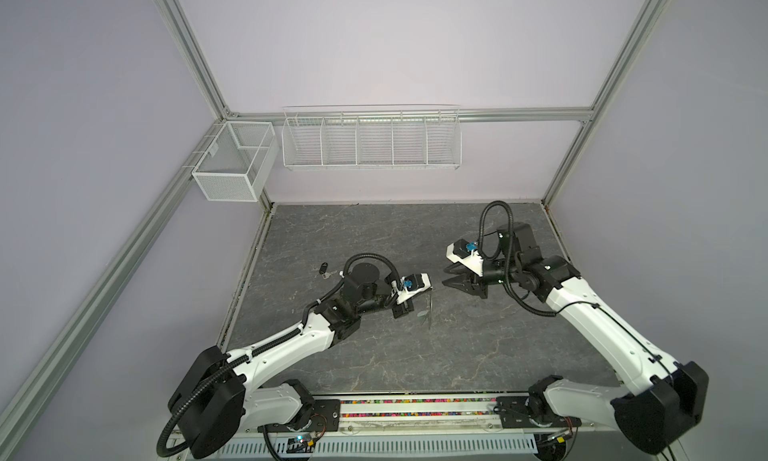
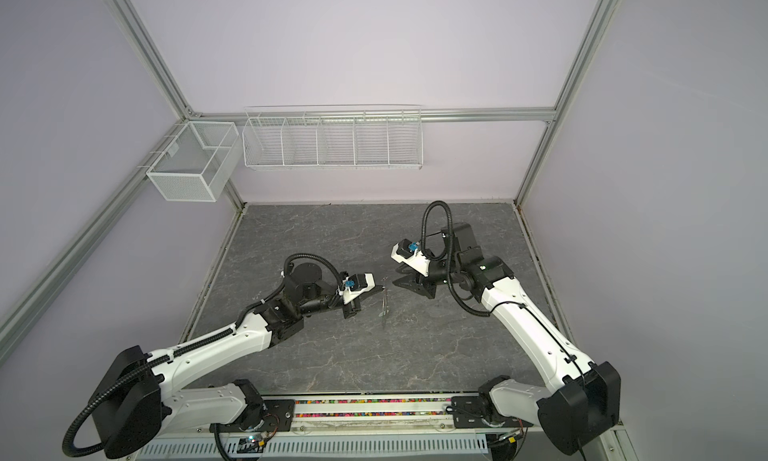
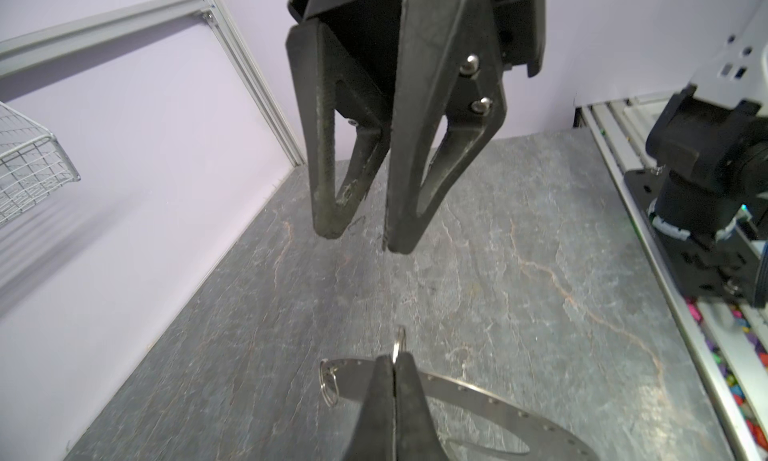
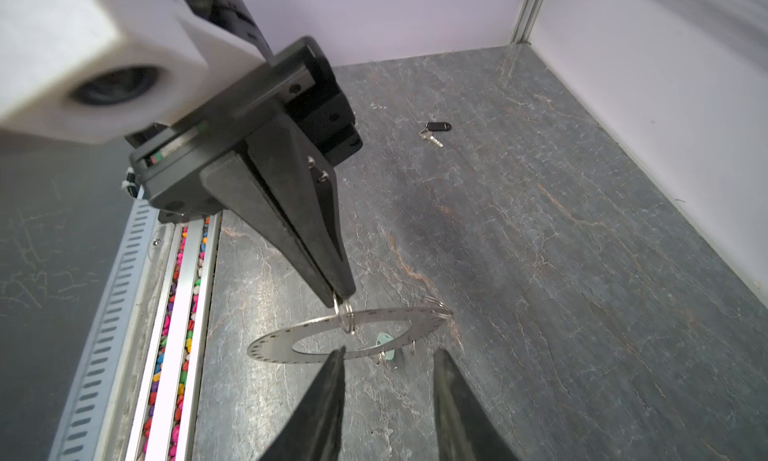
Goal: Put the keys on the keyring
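Keyring is hanging by a loop the left gripper is pinching; right gripper is facing it, narrowly parted and empty, black key lying well beyond.

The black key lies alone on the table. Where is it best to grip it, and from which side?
Probably by the plastic head of the black key, from straight above, jaws across its narrow width. It lies flat on the table, nothing touching it, and the head looks thicker than the thin metal blade.
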`<state>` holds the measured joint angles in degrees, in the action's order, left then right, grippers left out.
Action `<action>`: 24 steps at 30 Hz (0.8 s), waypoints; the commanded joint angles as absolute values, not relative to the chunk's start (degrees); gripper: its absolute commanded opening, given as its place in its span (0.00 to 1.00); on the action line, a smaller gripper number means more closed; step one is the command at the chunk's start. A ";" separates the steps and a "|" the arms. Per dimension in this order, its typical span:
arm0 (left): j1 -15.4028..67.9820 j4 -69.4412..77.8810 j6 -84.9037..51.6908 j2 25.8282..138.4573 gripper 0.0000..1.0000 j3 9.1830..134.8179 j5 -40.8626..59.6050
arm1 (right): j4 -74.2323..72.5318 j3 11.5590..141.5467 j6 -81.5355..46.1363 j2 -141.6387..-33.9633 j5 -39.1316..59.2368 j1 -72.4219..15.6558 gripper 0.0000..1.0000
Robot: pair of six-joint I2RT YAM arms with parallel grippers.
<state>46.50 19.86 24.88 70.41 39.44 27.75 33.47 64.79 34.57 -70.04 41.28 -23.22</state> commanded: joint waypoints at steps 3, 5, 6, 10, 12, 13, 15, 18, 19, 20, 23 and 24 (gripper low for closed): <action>44.94 39.07 14.96 70.44 0.00 37.25 31.63 | 29.99 62.16 31.85 -67.46 48.99 -21.22 0.36; 44.48 42.93 12.29 70.71 0.00 36.46 32.10 | 28.55 61.12 30.48 -67.49 50.42 -21.16 0.36; 44.32 44.15 11.41 70.78 0.00 36.24 32.33 | 28.07 60.79 30.14 -67.50 51.21 -21.18 0.36; 44.27 48.62 8.47 71.01 0.00 35.51 32.63 | 23.35 58.63 27.03 -67.11 53.41 -21.26 0.35; 44.25 50.07 7.52 71.23 0.00 35.51 32.76 | 21.41 57.78 25.85 -67.13 53.91 -21.59 0.34; 44.24 50.76 6.95 71.31 0.00 35.55 32.87 | 20.25 57.44 25.08 -67.06 54.01 -21.86 0.34; 44.24 52.23 5.97 71.91 0.00 35.68 33.02 | 17.38 56.71 23.40 -67.14 54.48 -22.46 0.34; 44.22 55.87 3.93 73.38 0.00 35.51 33.63 | 13.23 55.85 20.75 -67.56 54.98 -23.24 0.33; 44.28 56.75 3.50 73.80 0.00 35.51 33.88 | 12.14 55.67 20.02 -67.57 55.03 -23.37 0.33; 44.26 57.33 3.17 74.18 0.00 35.51 34.01 | 10.61 55.23 19.04 -67.44 54.91 -23.42 0.33; 44.29 57.48 2.95 74.55 0.00 35.51 34.43 | 6.77 54.26 16.93 -66.52 54.33 -23.51 0.33; 44.25 57.36 2.98 74.61 0.00 35.52 34.53 | 5.54 53.99 16.27 -66.23 54.04 -23.54 0.33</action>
